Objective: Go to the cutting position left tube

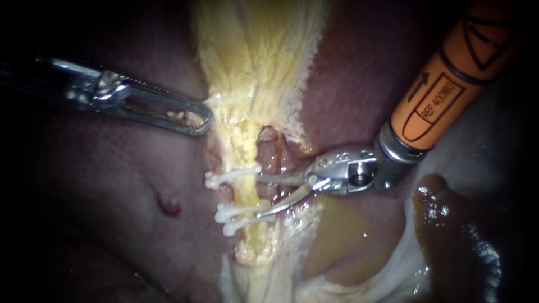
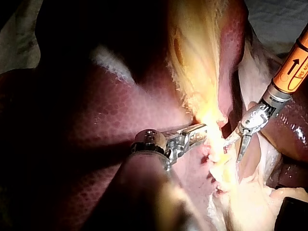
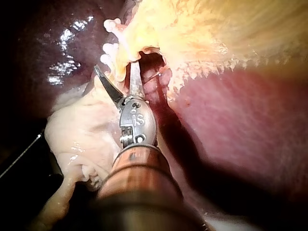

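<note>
Three white clips (image 1: 236, 212) cross the left tube (image 1: 247, 193) at centre, and my right instrument (image 1: 261, 196) spreads its blades at the gap between them, so positioning looks nearly done, while my left instrument (image 1: 191, 119), farther left, pinches yellow tissue (image 1: 252, 67).

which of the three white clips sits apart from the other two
The upper clip, nearest the left instrument: it stands alone, while the other two clips lie side by side below it, across a gap.
</note>
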### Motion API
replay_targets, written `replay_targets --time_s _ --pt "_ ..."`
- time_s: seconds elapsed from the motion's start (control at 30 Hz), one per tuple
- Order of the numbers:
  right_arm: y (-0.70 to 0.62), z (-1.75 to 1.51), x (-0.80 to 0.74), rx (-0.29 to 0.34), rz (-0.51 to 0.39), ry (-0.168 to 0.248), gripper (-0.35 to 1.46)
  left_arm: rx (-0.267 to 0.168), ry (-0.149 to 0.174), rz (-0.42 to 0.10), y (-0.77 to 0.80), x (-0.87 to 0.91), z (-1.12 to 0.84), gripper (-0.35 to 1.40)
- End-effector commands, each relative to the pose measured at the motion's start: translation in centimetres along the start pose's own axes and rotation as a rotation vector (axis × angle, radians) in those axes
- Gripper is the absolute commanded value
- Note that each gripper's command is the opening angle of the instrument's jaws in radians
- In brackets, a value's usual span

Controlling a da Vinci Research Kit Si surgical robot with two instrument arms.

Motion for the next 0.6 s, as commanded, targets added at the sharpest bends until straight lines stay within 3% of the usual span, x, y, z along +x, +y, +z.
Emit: replay_targets --time_s 0.03,0.23,0.6 --pt "-0.02 0.02 0.03 0.008 -0.005 0.0 1.44 0.002 0.001 0.0 0.0 0.0 0.01 -0.35" --pt "-0.03 0.16 0.14 0.038 -0.018 0.022 1.44 0.002 0.001 0.0 0.0 0.0 0.01 -0.35" --pt "0.05 0.52 0.22 0.023 -0.022 0.036 1.4 0.005 0.003 0.0 -0.01 -0.01 0.06 -0.35"
